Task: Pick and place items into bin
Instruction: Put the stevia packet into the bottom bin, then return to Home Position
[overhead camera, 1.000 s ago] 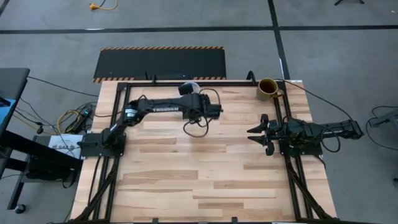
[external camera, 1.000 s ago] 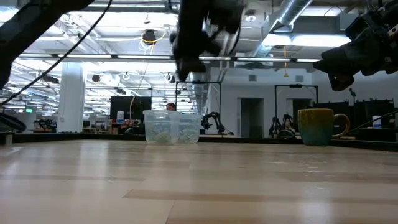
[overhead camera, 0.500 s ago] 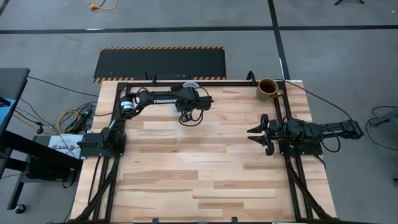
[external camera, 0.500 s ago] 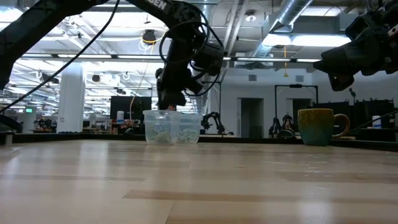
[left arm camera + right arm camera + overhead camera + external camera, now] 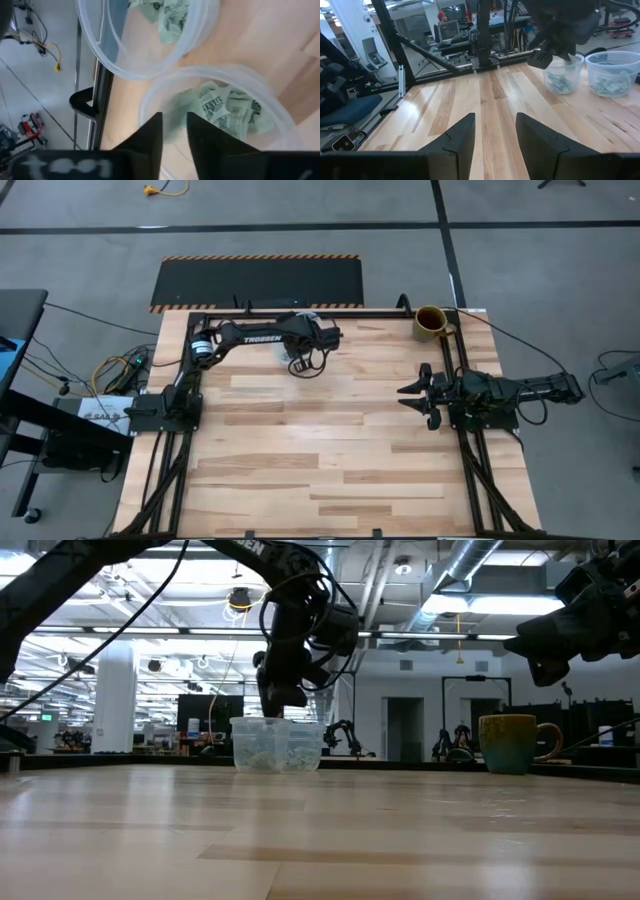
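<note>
Two cups (image 5: 150, 35) (image 5: 260, 95) hold items (image 5: 227, 107); left gripper (image 5: 174, 131), fingers slightly apart, hangs over one cup's items; right gripper (image 5: 495, 132) gapes idle.

Through the left wrist camera I look past my left hand (image 5: 174, 131), its two dark fingers (image 5: 150, 135) standing slightly apart with a narrow gap between them and nothing held there. Right beyond the tips sits a clear round cup (image 5: 150, 97) holding pale green-and-white wrapped packets (image 5: 227, 107). A second clear cup (image 5: 200, 40) sits touching or just beside it, with more packets inside. Both stand on the pale wood desk (image 5: 260, 45), near its dark metal frame (image 5: 97, 95). Grey floor and cables (image 5: 42, 42) show beyond.
</note>
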Tool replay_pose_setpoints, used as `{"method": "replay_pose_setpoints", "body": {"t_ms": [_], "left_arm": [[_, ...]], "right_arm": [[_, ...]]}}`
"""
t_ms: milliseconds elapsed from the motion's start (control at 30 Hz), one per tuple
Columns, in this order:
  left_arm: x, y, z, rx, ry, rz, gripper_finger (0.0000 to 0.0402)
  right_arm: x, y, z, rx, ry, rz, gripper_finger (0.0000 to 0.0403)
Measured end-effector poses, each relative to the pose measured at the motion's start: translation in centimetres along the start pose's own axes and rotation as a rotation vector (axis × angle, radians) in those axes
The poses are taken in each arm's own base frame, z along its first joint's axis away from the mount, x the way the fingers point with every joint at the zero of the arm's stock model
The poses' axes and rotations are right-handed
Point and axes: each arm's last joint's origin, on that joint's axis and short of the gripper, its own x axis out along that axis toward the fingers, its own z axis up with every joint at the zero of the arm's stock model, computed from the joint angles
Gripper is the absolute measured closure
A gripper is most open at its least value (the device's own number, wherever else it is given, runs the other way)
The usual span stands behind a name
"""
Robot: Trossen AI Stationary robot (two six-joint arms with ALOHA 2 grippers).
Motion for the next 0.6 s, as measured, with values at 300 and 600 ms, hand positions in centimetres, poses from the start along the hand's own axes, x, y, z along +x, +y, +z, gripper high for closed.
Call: {"method": "replay_pose_setpoints", "body": {"t_ms": [300, 600], "left_arm": [[-2.7, 1.7, -1.3, -0.026, -0.036, -0.076, 0.0244], [-16.1, 8.9, -8.5, -0.366, -0.935, -0.295, 0.0231]], "right_arm": [[0.0, 0.0, 0.0, 0.000, 0.000, -0.001, 0.0267], [0.0, 0.0, 0.0, 0.000, 0.000, -0.001, 0.0267]]}}
